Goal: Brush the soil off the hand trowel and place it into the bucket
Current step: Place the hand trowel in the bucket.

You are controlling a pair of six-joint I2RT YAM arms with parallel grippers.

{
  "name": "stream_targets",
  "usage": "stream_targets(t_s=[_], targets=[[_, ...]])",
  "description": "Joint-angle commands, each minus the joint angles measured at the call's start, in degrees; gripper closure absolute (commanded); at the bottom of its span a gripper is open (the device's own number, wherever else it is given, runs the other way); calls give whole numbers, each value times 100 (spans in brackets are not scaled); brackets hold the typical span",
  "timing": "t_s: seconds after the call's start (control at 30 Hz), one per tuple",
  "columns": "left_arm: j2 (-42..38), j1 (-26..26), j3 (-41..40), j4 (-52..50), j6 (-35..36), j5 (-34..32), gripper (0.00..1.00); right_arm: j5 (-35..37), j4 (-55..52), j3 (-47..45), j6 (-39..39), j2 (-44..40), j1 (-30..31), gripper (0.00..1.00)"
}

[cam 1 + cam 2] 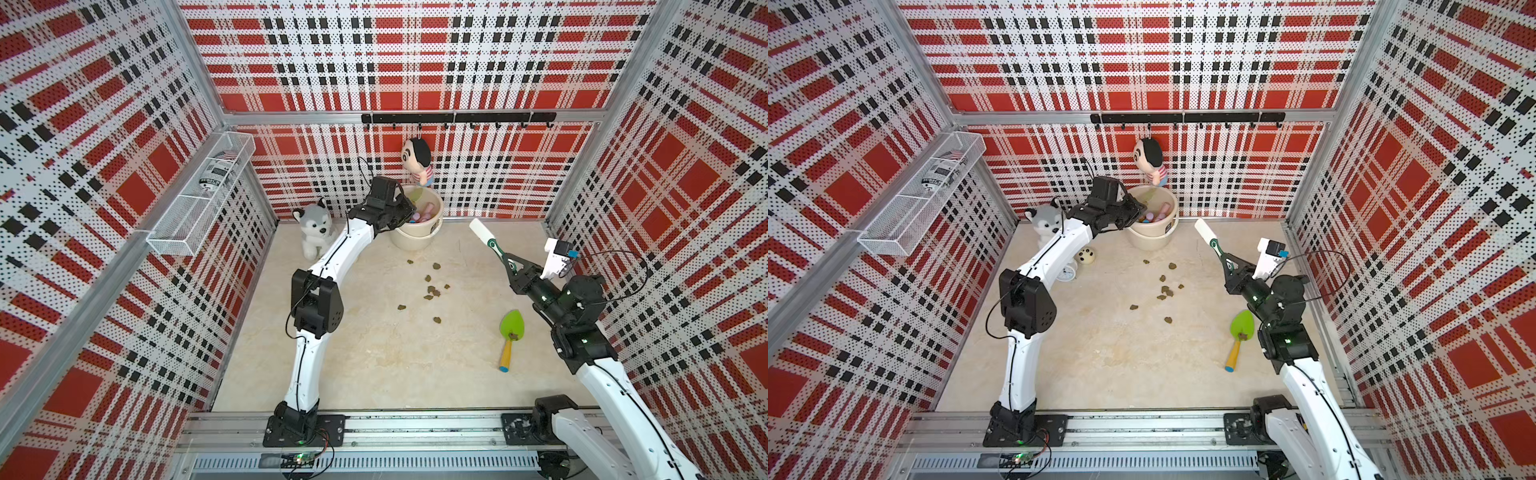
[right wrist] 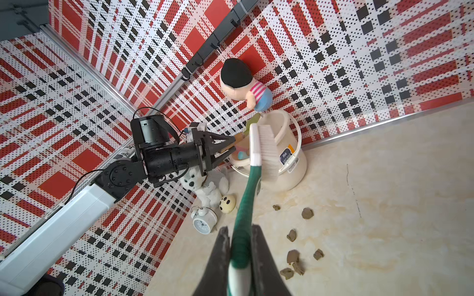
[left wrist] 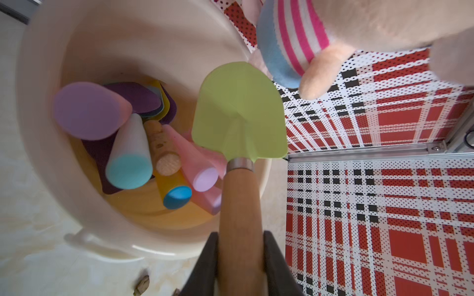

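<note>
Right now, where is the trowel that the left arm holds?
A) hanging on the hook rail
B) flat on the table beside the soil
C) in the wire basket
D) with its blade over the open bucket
D: the left fingers clamp the trowel by its wooden handle, its green blade over the mouth of the bucket.

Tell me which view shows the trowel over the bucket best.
Left wrist view: the trowel fills it, blade clean, handle in the left claw. Both top views show only its blade tip; the right wrist view, a sliver.
</note>
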Motion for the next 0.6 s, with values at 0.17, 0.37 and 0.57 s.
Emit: stream_targets(t_s=[0.17, 0.37, 0.57], targets=[[504, 37, 552, -267, 54, 24, 73, 247, -134, -199, -280, -478, -23, 100], [452, -4, 652, -232, 156, -158, 46, 215, -273, -91, -348, -470, -26, 100], [105, -124, 560, -228, 418, -555, 24, 221, -233, -115, -309, -470, -28, 100]])
